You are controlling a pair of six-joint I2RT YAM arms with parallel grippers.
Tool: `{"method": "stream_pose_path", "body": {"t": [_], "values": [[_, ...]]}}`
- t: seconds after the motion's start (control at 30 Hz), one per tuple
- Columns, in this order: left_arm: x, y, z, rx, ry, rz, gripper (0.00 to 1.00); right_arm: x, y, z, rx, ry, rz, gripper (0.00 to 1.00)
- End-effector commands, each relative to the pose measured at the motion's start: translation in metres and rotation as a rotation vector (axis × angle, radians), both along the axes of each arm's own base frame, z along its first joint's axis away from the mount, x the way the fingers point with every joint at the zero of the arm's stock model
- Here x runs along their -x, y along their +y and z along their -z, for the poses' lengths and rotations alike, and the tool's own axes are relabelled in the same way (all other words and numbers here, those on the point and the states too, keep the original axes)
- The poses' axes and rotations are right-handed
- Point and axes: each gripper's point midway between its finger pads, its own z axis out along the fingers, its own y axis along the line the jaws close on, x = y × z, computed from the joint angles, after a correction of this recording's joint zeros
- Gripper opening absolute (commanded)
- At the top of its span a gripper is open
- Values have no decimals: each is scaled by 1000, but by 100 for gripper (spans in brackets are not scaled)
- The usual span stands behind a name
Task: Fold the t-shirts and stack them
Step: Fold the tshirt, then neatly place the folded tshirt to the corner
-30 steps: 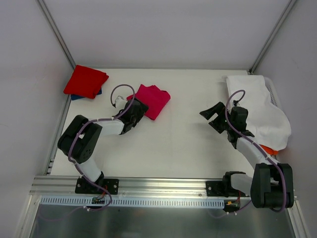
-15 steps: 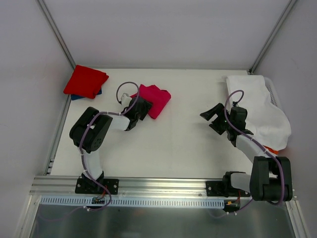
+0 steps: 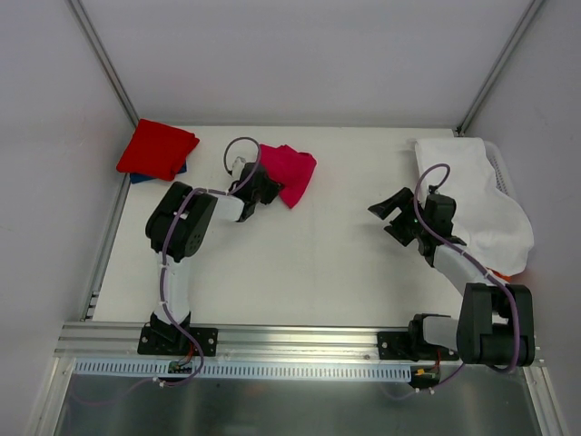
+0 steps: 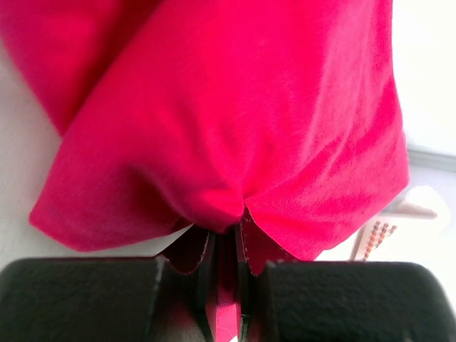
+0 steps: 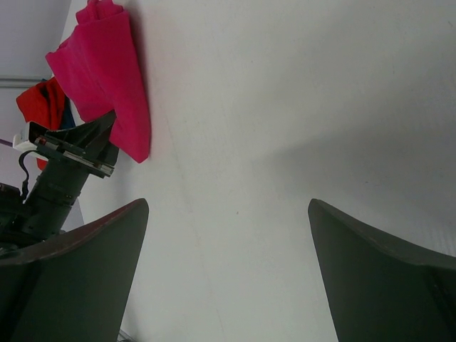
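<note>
Atop the blue t-shirt (image 3: 138,178) the red t-shirt (image 3: 156,148) lay folded; left pincer (image 3: 269,185) clenched the unstacked crimson-pink t-shirt (image 3: 292,171), right pincer (image 3: 389,218) gaped.

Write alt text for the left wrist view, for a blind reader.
The left gripper is shut on a pinched edge of the crimson-pink t-shirt, which fills most of the picture. White table shows at the left.
</note>
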Motion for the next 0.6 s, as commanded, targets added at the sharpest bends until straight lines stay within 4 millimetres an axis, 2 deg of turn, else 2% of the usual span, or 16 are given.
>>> {"method": "stream_pose_path", "body": {"t": [0.0,0.03,0.07,0.1,0.13,0.17,0.2,0.23,0.27,0.3,0.33,0.37,0.43,0.53,0.57], "values": [[5,5,14,-119,35,147,0,-13,2,-19,-27,-47,-13,99],[4,3,18,-125,42,193,0,-13,3,-18,-31,-48,-14,99],[-11,-2,2,-120,9,236,0,-13,4,-19,-39,-48,-14,99],[-8,8,9,-144,47,288,0,-13,5,-19,-47,-51,-20,100],[-11,10,6,-153,40,322,0,-13,5,-19,-50,-50,-20,99],[-22,11,-3,-161,26,355,0,-12,6,-18,-54,-51,-21,99],[-22,28,3,-205,60,384,0,-12,8,-19,-66,-53,-24,99],[-31,25,-11,-190,30,441,0,-12,8,-20,-72,-55,-24,99],[-32,29,-12,-199,44,475,0,-12,9,-20,-79,-56,-29,99],[-36,42,-12,-234,42,503,0,-12,10,-22,-87,-62,-29,99],[-26,47,-5,-237,103,547,0,-13,11,-23,-92,-63,-30,100],[-39,51,-22,-260,71,566,0,-12,12,-24,-98,-65,-35,99],[-41,64,-30,-279,82,633,0,-14,14,-27,-114,-71,-37,99],[-47,89,-31,-333,96,676,0,-13,17,-30,-136,-75,-48,99],[-49,98,-39,-359,105,678,0,-12,19,-31,-145,-73,-55,100]]}}
